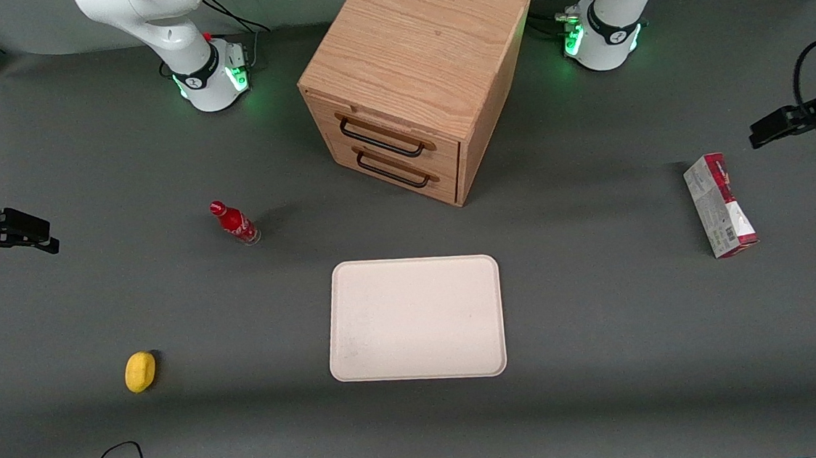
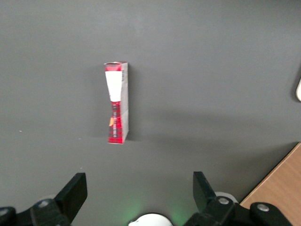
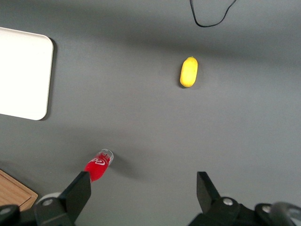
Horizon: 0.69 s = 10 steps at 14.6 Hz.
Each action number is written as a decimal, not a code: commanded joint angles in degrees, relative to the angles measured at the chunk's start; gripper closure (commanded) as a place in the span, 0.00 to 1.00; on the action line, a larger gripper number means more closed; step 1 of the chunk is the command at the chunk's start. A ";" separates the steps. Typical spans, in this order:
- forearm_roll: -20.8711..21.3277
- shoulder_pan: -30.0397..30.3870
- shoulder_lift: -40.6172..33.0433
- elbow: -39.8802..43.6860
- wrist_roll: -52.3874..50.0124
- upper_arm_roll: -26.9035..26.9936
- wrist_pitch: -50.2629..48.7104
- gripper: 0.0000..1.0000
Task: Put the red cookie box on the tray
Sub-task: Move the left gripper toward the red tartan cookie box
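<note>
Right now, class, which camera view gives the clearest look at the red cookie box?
The left wrist view: the red cookie box stands on edge alone on the table, its narrow red edge in full sight, ahead of the open gripper. The front view shows it small, near the working arm's end. The right wrist view does not show it.

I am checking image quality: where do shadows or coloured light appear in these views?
Front view: the cabinet shadows the mat; green light glows at both arm bases. Left wrist view: the box stands on edge casting a soft shadow, the open gripper hangs above the mat beside it, green glow between the fingers.
</note>
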 commanded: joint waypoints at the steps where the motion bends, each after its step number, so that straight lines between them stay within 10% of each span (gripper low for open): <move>1: -0.13 7.90 1.02 3.31 12.65 -0.08 -3.39 0.00; 10: 0.13 14.35 3.22 5.25 22.80 -0.26 -5.77 0.00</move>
